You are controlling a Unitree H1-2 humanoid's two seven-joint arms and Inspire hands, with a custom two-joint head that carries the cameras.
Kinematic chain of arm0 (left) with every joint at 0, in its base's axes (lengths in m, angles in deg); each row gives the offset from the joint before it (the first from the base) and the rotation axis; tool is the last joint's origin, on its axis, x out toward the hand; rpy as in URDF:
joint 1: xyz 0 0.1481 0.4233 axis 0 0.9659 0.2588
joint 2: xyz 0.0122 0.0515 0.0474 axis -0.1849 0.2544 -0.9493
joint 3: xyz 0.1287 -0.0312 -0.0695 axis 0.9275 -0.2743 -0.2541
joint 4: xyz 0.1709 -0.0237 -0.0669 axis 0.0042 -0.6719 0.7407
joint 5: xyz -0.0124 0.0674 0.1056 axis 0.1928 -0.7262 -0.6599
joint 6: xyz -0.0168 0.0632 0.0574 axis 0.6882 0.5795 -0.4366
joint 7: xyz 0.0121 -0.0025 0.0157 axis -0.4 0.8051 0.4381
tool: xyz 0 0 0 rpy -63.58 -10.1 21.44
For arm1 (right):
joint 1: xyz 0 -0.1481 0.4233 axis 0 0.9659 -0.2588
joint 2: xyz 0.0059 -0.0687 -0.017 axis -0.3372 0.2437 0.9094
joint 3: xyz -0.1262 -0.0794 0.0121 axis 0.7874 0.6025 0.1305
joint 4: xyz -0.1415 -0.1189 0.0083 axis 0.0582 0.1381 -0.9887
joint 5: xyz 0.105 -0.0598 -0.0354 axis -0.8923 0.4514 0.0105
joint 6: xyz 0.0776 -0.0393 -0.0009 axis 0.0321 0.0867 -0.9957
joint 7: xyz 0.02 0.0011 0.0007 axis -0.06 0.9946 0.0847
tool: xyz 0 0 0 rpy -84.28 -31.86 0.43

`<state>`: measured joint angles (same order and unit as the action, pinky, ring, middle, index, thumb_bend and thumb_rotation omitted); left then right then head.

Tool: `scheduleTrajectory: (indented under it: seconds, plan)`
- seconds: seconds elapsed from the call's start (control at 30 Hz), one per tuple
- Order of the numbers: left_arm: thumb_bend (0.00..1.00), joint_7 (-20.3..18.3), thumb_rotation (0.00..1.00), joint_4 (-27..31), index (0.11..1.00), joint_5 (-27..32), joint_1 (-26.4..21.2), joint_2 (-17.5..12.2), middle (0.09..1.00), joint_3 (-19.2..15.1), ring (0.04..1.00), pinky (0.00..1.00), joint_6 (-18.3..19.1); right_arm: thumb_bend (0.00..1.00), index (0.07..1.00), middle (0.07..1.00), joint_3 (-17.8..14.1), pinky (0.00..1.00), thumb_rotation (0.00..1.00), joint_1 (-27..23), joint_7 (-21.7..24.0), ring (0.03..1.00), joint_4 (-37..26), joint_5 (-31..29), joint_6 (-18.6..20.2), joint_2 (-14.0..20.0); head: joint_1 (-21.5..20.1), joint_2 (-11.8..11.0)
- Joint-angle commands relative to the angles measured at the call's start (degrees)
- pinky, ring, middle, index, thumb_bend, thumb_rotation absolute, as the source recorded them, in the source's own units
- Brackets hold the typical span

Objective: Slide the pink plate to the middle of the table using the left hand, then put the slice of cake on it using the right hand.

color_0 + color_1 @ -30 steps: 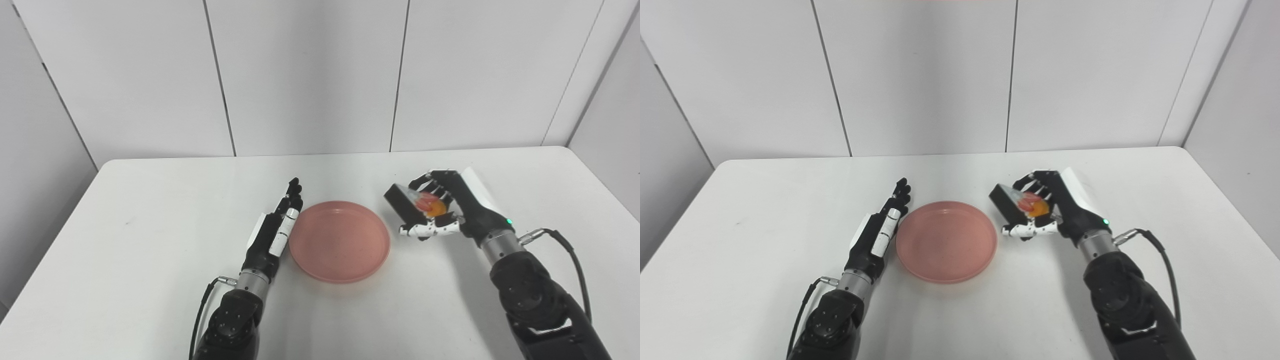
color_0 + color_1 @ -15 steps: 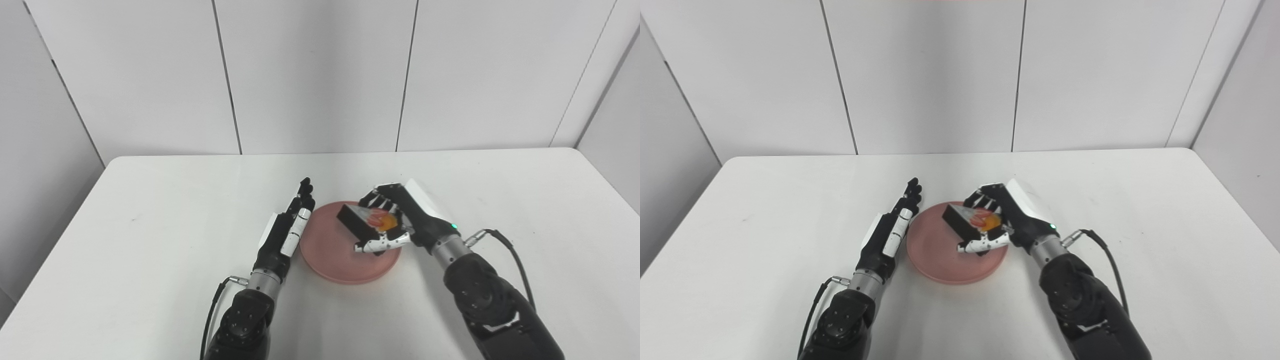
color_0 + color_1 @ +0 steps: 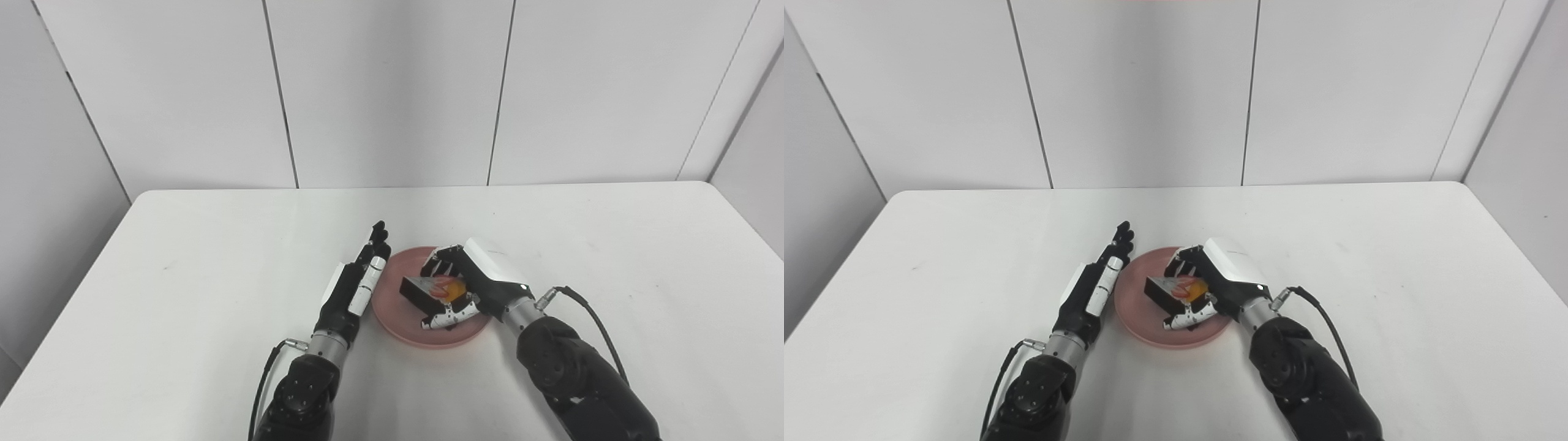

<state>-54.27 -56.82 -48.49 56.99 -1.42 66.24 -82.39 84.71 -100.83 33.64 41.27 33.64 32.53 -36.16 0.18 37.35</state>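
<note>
Both hands are sitting at the pink plate (image 3: 392,309), which is lying mid-table (image 3: 184,275). Right hand (image 3: 474,288) is clamping the slice of cake (image 3: 425,290), fingers wrapping it from the plate's right side, cake hanging over the plate's centre, dark long edge running toward the plate's near-right rim. Can't tell whether the cake is touching the plate yet. Left hand (image 3: 355,288) is held upright on its edge, fingers straight and together, holding nothing, just beside the plate's left rim. Plate otherwise holding nothing.
</note>
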Motion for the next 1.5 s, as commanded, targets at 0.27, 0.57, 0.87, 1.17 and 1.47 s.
scheduleTrajectory:
  seconds: [0.27,0.57,0.87,1.17,1.47]
  plan:
    - [0.68,-0.12,1.00,1.51,1.000,0.30,-0.04,0.02,1.000,0.29,1.000,1.00,-1.17,0.61,0.714,0.790,0.51,0.68,0.16,-1.81,-0.06,0.781,-2.02,1.38,-4.71,1.84,-0.25,0.27]
    - [0.67,-0.89,1.00,3.18,1.000,1.34,0.35,-0.41,1.000,-0.16,1.000,1.00,-0.05,0.70,0.938,0.979,-1.68,0.90,0.68,1.81,3.79,0.967,-6.54,-6.48,-9.56,3.72,0.53,1.38]
    - [0.66,-1.98,1.00,4.31,1.000,3.54,0.39,-1.62,1.000,-1.33,1.000,1.00,1.64,0.69,1.000,1.000,-6.23,0.89,0.80,4.78,2.14,1.000,-6.90,-12.50,-12.66,2.24,2.18,2.53]
    - [0.70,-2.90,1.00,5.05,1.000,5.49,0.63,-3.13,1.000,-2.56,1.000,1.00,3.87,0.66,1.000,1.000,-14.42,0.99,0.85,6.40,-1.29,1.000,-7.76,-20.85,-8.99,-4.46,1.97,2.53]
    - [0.68,-3.28,1.00,5.79,1.000,6.19,0.89,-3.86,1.000,-3.68,1.000,1.00,3.91,0.63,1.000,1.000,-18.19,1.00,0.90,6.16,-1.68,1.000,-5.78,-27.61,-8.63,-8.96,1.11,2.90]
